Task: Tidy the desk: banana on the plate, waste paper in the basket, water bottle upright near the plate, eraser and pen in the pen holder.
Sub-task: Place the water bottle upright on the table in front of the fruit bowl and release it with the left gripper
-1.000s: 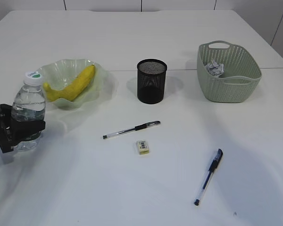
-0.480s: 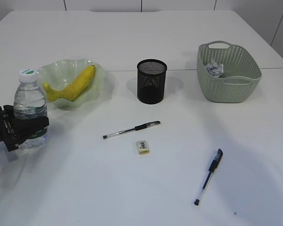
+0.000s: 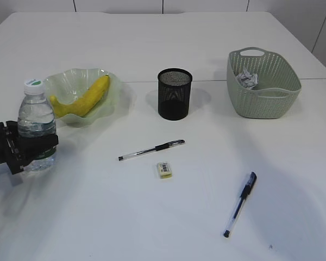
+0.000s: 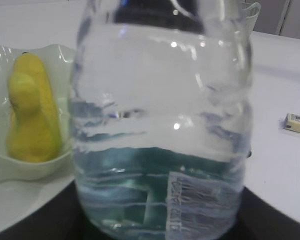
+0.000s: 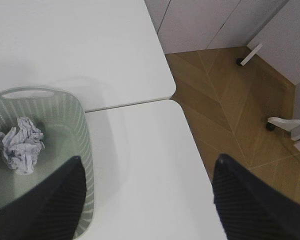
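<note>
The exterior view is looking down at a slant across the whole table (image 3: 206, 32). The left wrist view is sitting close against the water bottle (image 4: 162, 125), facing the plate (image 4: 20, 170), which both views share. The right wrist view is looking steeply down on the basket (image 5: 85, 150) from above.

water bottle (image 3: 37, 126) tilted upright, left end effector (image 3: 23, 149) shifted slightly right

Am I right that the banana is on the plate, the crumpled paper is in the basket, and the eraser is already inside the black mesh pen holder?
Not quite. The small yellowish eraser lies on the white table, in front of the black mesh pen holder, as the exterior view shows. The yellow banana is on the pale green wavy plate, and the crumpled paper is in the grey-green basket.
</note>
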